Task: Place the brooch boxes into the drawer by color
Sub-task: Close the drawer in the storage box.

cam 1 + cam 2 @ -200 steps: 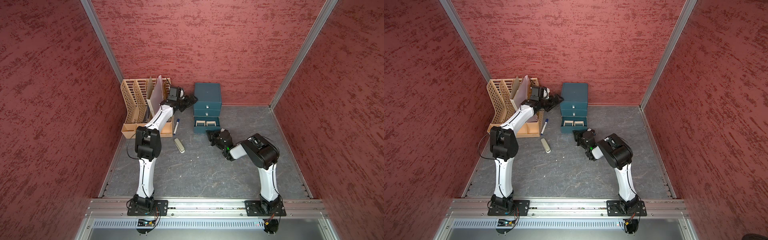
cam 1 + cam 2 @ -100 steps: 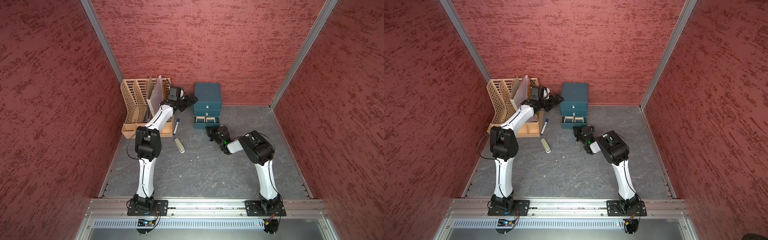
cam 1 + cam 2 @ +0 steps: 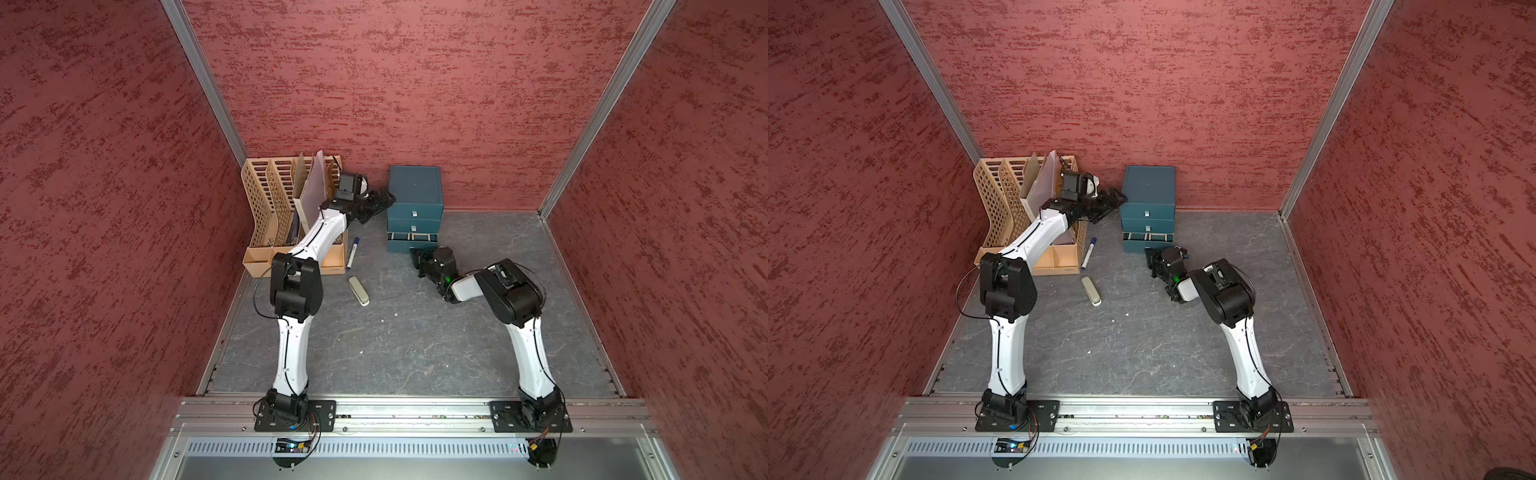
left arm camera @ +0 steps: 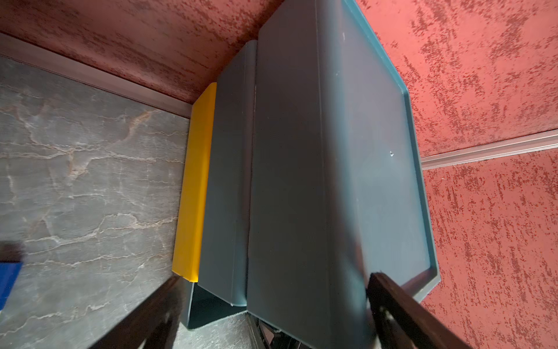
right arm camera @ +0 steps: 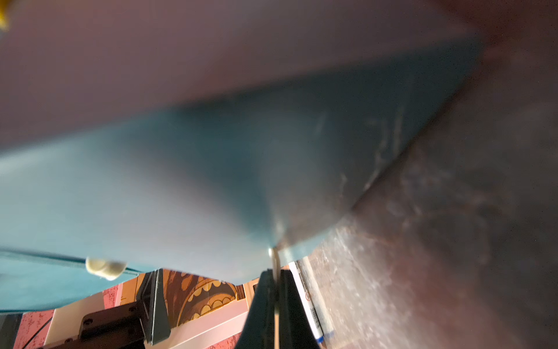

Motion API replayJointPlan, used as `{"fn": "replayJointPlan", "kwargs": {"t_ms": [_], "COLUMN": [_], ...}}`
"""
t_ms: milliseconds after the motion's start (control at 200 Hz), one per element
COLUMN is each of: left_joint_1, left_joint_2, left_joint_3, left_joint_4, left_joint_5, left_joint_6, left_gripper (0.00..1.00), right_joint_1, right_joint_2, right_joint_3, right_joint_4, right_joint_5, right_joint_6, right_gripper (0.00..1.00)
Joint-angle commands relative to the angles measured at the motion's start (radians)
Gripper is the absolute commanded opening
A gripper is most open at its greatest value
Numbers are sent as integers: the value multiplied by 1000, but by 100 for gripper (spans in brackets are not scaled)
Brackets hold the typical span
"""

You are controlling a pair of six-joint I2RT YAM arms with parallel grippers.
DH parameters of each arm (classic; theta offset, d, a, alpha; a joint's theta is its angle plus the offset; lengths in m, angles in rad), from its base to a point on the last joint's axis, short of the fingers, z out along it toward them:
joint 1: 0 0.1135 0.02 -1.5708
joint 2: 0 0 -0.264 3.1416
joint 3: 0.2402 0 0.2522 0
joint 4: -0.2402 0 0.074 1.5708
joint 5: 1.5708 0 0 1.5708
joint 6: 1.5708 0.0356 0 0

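The brooch boxes [image 3: 401,237] peek from the bottom drawer [image 3: 424,246], open just a crack. The right claw [image 3: 414,254], pinched together on the drawer's pull tab, should push its front straight and slowly, while the left claw [image 3: 385,200], spread apart, steadies the chest [image 3: 415,183].

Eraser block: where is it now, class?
In both top views the eraser block lies on the floor just in front of the marker, left of the drawers.
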Motion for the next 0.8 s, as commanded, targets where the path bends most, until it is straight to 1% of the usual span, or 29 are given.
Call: {"fn": "replayJointPlan", "kwargs": {"t_ms": [0,426,796], "left_joint_1": [-7,-7,-10], "left_joint_2": [37,38,41], "left_joint_3": [16,20,28], "left_joint_4": [-52,-54,-57], "left_joint_5": [-4,-2,-3], "left_joint_6": [19,17,15], "left_gripper": [98,98,98], "right_joint_1": [-14,-28,-34], "right_joint_2": [31,82,111], "right_joint_3": [38,127,163], "right_joint_4": [-36,-88,-110], "right_joint_5": [12,12,8], "right_joint_6": [16,29,36], "right_gripper": [0,0,0]}}
